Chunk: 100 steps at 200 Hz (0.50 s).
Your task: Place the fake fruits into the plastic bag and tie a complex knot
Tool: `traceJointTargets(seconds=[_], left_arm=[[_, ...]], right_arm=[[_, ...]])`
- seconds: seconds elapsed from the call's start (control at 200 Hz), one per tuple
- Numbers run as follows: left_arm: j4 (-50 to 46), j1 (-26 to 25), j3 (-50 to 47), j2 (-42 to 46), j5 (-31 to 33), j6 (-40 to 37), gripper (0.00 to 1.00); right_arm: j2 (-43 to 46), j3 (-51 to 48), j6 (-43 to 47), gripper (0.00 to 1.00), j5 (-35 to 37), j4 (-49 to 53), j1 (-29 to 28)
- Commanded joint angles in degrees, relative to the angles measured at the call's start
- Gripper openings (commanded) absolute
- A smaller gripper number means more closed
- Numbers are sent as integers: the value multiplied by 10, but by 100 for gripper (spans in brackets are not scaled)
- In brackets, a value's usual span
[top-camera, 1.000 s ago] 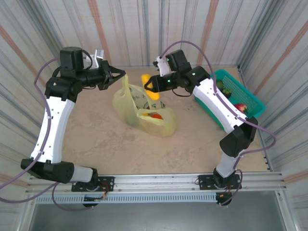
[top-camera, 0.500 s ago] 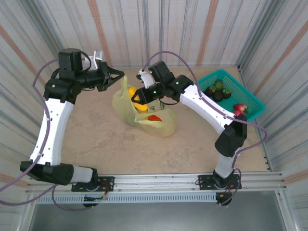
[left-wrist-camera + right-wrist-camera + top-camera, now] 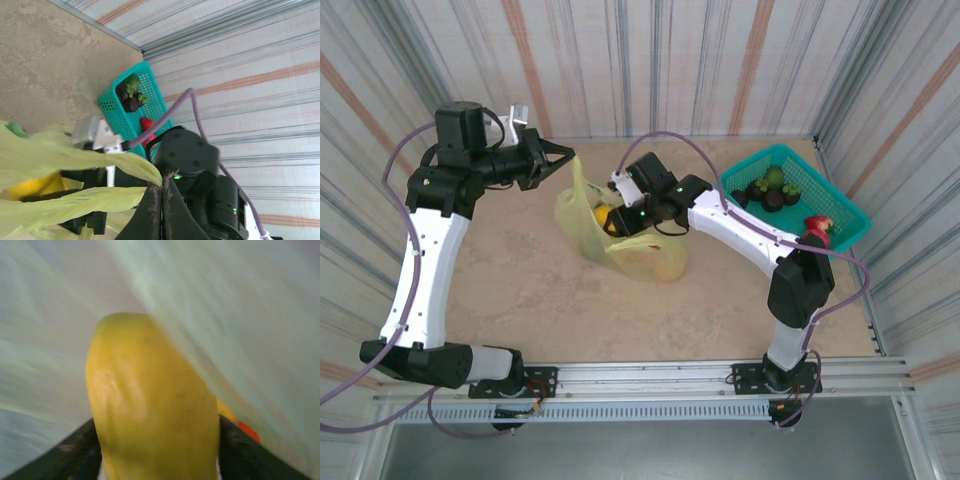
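The plastic bag (image 3: 655,262) lies open at mid-table, pale yellow-green and crinkly. My left gripper (image 3: 568,158) is shut on one of its handle loops (image 3: 135,167) and holds it up at the bag's far left; the closed tips (image 3: 162,182) pinch the film. My right gripper (image 3: 610,218) reaches into the bag's mouth. A yellow fake fruit (image 3: 150,405) sits between its fingers (image 3: 77,452), touching both, with bag film all around. A bit of orange-red fruit (image 3: 245,430) shows beside it inside the bag.
A teal mesh basket (image 3: 842,207) stands at the right rear with dark and green fruits (image 3: 770,188) and a red one (image 3: 817,226) in it; it also appears as the basket (image 3: 111,102) in the left wrist view. Corrugated walls enclose the table.
My right gripper carried the yellow fruit from above and behind the bag leftward and down into its mouth. The left gripper stayed shut on the handle, barely moving.
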<state>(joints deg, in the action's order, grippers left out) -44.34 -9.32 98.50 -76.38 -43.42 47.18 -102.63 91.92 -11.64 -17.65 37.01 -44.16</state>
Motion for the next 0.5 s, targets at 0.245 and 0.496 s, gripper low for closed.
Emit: traceJointTargets(seconds=[0.245,0.496], left_arm=[[4,4,6,6,-6,-9,0],[0,4,-6,14,-5,-12,0]], right_arm=[[57,-9,32,76,34,33,10],[104,16,5,68,-72,20,65]])
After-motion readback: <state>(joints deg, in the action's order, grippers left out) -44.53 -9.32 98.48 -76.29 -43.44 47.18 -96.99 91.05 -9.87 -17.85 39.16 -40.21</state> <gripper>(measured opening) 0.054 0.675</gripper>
